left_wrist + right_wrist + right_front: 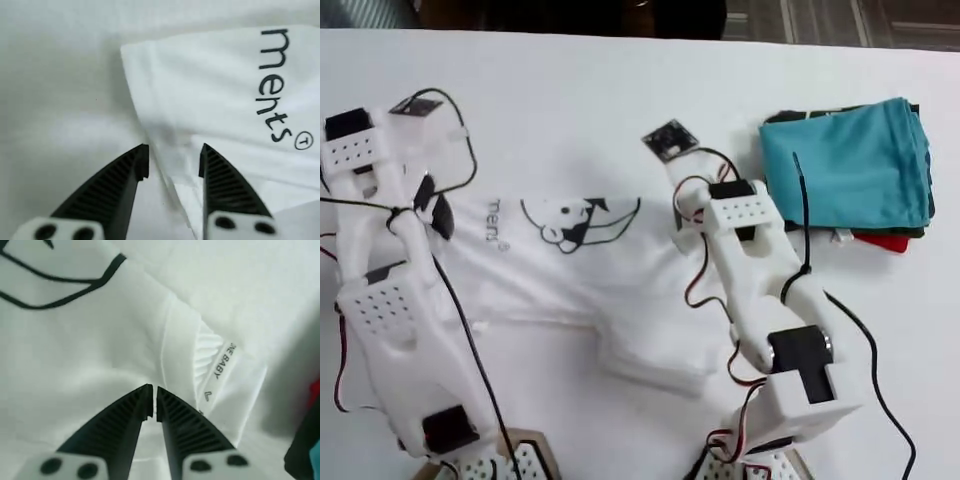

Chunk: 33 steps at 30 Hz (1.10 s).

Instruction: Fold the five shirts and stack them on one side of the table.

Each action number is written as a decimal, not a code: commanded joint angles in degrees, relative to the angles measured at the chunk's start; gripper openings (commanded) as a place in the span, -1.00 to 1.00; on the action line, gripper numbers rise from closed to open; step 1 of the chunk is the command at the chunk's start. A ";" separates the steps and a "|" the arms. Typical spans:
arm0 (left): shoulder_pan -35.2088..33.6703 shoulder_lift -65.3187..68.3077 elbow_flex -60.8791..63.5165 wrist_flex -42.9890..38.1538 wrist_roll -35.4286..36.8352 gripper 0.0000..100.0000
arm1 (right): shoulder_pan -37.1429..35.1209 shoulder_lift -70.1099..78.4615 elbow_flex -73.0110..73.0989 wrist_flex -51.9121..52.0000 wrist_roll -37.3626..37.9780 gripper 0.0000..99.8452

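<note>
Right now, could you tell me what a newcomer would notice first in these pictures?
A white shirt with a black drawing lies folded in half on the table between the two arms. A pile of folded shirts, teal on top, sits at the table's right side. The left gripper stands open over the shirt's edge; the right gripper is nearly shut above the cloth by the collar.

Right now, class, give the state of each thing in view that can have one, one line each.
white shirt: folded in half, print facing up
stack of shirts: folded and piled, teal one on top
left gripper: open, astride the white shirt's edge
right gripper: nearly shut above the white shirt beside its collar
</note>
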 commanded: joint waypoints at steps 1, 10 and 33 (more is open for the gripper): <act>-0.09 -5.63 -2.15 1.14 0.26 -0.58 | -0.75 -3.21 -2.29 -3.12 -4.92 -0.96; 11.87 -3.43 -1.98 -1.85 9.14 -0.95 | -3.12 3.56 -2.37 -8.40 -3.78 -0.96; 8.09 18.55 -22.29 -5.89 10.90 -0.95 | 4.00 31.34 -43.87 12.44 -3.60 -0.96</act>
